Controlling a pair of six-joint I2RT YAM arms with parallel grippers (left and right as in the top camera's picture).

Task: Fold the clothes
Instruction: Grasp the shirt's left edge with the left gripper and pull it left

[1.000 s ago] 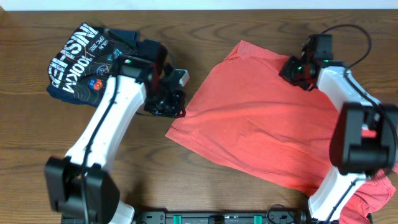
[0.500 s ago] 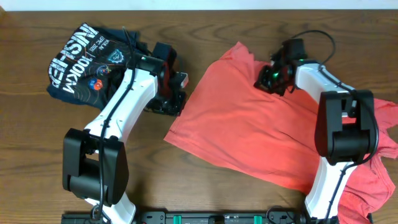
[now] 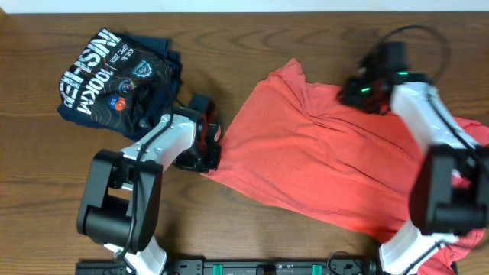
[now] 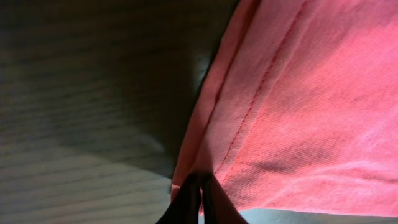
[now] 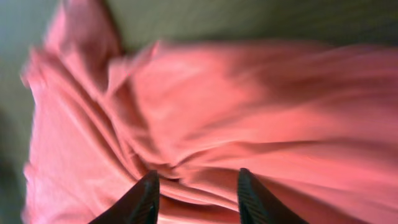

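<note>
One tool (image 4: 200, 198), left, seemingly pinches T-shirt (image 4: 298, 112).

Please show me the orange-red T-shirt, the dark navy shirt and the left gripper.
orange-red T-shirt (image 3: 321, 168), overhead view, middle of body
dark navy shirt (image 3: 99, 78), overhead view, its white lettering
left gripper (image 4: 200, 185), left wrist view, jaws' tips at hem

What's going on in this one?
Two robot arms are working on an orange-red T-shirt that lies rumpled on the wooden table. The left gripper is shut on the shirt's stitched edge at its near-left corner. The right gripper stands open over bunched fabric near the far side, gripping nothing visible. A folded navy shirt lies apart at the far left. No fold is made yet.
</note>
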